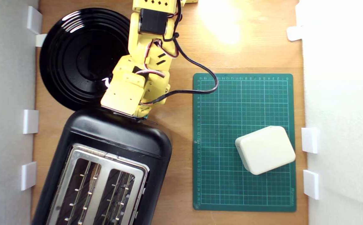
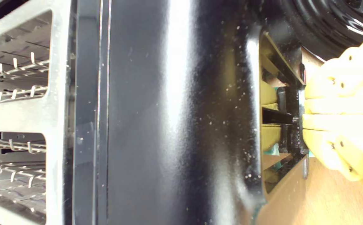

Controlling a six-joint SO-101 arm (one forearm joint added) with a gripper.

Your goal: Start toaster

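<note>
Toaster position: the toaster [image 1: 106,168] sits on the wooden desk [image 1: 181,47] at the lower part of the exterior view's left, its long axis running slightly askew toward the frame's bottom edge, both slots empty.

Lever end: the short end wall nearest the arm carries the lever; in the wrist view a scrap of teal, likely the lever knob [image 2: 273,150], shows in that glossy wall beside the fingers' yellow reflection.

Fingers: the yellow fingers [image 2: 306,113] press together with only a thin seam between them, holding nothing, their tips right at the black lever bracket on the end wall; whether they touch it, I cannot tell.

Key relation: the lever lies directly ahead of the fingertips, and I judge its travel runs down the end wall toward the desk, so the coming move looks like a downward push, not a grasp.

Arm: the arm [image 1: 150,47] reaches in from the exterior view's top, its wrist over the toaster's end edge.

Nearby: the black plate [image 1: 75,56] sits just behind the toaster's end, close to the wrist.

Well apart: a green cutting mat [image 1: 244,103] with a cream box [image 1: 265,149] lies on the exterior view's right.

Obstruction: nothing visible stands between fingers and lever.
</note>
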